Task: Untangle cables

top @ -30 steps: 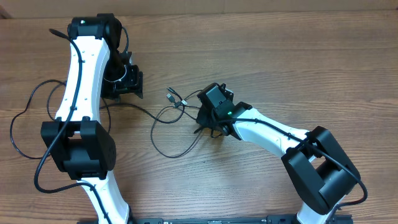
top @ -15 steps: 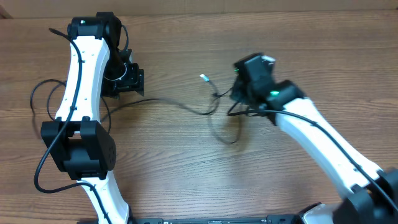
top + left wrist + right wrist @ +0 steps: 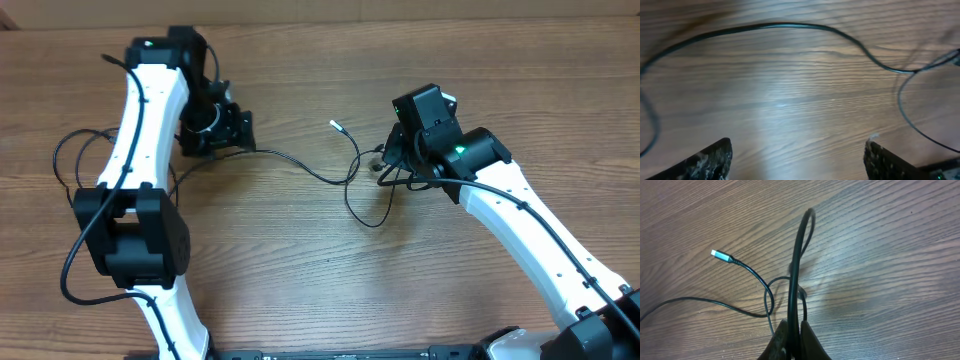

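A thin black cable (image 3: pixel 300 168) runs across the wooden table from beside my left gripper (image 3: pixel 240 135) to my right gripper (image 3: pixel 385 165). Its metal-tipped plug (image 3: pixel 336 125) lies free between the two. In the left wrist view the cable (image 3: pixel 790 26) lies on the wood ahead of the left gripper (image 3: pixel 797 160), which is open wide with nothing between its fingers. My right gripper (image 3: pixel 794 330) is shut on a black cable (image 3: pixel 796 270) that rises out of its jaws into a bend. A thinner strand loops beside it.
Loose black cable sprawls over the table at far left. A slack loop of thin cable (image 3: pixel 365 215) lies below the right gripper. The right arm (image 3: pixel 540 240) stretches across the lower right.
My right gripper has moved up and to the right, dragging the cable out longer. The left gripper has shifted a little right and opened wider.
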Motion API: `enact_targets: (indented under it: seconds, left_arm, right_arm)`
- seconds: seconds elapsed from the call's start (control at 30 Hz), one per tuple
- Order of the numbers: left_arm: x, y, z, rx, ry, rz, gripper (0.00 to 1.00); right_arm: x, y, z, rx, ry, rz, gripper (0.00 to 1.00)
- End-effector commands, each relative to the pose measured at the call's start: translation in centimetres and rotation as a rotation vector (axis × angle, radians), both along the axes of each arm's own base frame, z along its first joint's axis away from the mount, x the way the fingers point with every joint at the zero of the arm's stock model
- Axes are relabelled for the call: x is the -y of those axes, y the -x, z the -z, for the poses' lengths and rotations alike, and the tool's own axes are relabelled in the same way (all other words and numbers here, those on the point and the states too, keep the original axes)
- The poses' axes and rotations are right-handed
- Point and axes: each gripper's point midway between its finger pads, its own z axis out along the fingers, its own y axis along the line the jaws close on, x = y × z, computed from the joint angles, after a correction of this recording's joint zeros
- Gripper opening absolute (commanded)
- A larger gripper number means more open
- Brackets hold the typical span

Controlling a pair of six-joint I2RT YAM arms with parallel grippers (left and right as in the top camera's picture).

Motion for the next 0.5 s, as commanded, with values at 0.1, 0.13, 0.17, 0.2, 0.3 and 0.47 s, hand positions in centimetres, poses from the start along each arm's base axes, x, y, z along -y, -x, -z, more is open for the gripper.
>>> enact_targets:
  seconds: [0.1, 0.13, 0.17, 0.2, 0.3, 0.47]
  left_arm:
    - [4.7, 0.5, 1.0, 0.074, 0.098, 0.201, 0.86]
    - [5.1, 0.5, 1.3, 0.083, 0.099, 0.221, 0.88]
    - [5.6, 0.5, 1.6, 0.089, 0.1, 0.233, 0.9]
    - [6.0, 0.5, 1.8, 0.093, 0.101, 0.243, 0.91]
    - [7.0, 0.7, 2.4, 0.075, 0.096, 0.199, 0.89]
    - [7.6, 1.2, 3.2, -0.047, 0.072, -0.142, 0.95]
  right_arm:
    - [-2.7, -0.7, -1.4, 0.034, -0.118, -0.09, 0.04]
    - [-3.4, -0.8, -1.7, 0.041, -0.141, -0.119, 0.04]
    - [-3.8, -0.8, -1.9, 0.048, -0.159, -0.141, 0.04]
    - [-4.0, -0.9, -2.0, 0.053, -0.167, -0.147, 0.04]
    - [-4.0, -1.1, -2.1, 0.058, -0.17, -0.146, 0.04]
    - [-3.9, -1.1, -2.1, 0.058, -0.171, -0.143, 0.04]
